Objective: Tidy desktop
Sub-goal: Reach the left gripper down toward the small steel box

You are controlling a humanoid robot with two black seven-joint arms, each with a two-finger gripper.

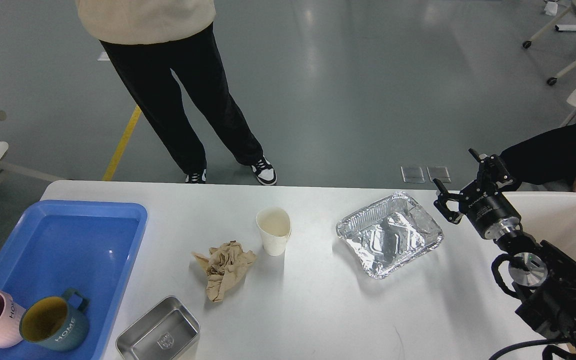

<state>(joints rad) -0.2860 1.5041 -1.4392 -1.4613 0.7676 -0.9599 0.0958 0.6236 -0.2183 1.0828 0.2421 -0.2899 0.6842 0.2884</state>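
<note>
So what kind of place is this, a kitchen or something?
More likely a robot test lab: bare grey floor with yellow line, wheeled chairs, and staged clutter on a white desktop.

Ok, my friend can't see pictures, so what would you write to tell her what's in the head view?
A white desktop holds a paper cup, crumpled brown paper, a foil tray and a steel tin. At left, a blue tray holds two mugs. The right gripper hovers open beside the foil tray.

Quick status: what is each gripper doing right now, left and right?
Left gripper: not in view.
Right gripper: open, holding nothing, raised beside the foil tray at its right edge.
</note>
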